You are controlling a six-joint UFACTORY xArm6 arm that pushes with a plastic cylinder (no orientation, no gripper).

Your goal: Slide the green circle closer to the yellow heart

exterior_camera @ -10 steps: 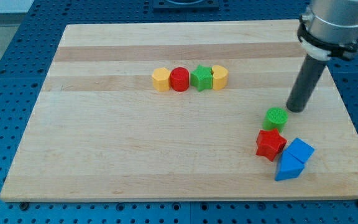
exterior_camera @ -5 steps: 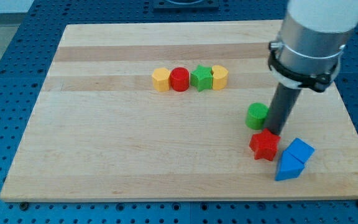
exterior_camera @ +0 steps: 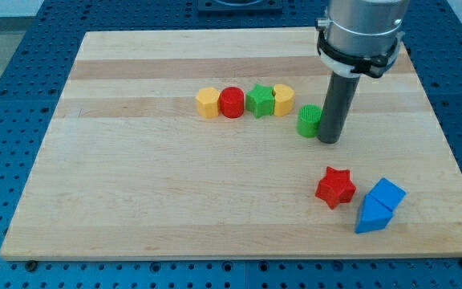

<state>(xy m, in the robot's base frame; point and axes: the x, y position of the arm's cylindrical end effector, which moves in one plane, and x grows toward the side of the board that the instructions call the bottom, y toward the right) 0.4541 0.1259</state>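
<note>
The worktop (exterior_camera: pixel 135 201) is a wooden board carrying two groups of blocks. The tool is a plain rod with nothing to clench or release; my tip (exterior_camera: pixel 328 141) rests at the 3 o'clock side of the green circle (exterior_camera: pixel 309 120), touching it.

The green circle lies just beside the yellow heart (exterior_camera: pixel 283 99), at its 4 o'clock, apart by a narrow gap. The heart ends a tight row: green star (exterior_camera: pixel 259 100), red cylinder (exterior_camera: pixel 231 103) and yellow hexagon (exterior_camera: pixel 208 103) at its 9 o'clock.

Risks, in my judgement:
- Overshoot: a long push would ram the circle into the heart and disturb the row.
- Off-centre contact: the round block may roll off the tip and slip toward 6 o'clock.

The red star (exterior_camera: pixel 334 187) and blue blocks (exterior_camera: pixel 379 205) lie well apart at 5 o'clock, and I judge them not at risk.
</note>
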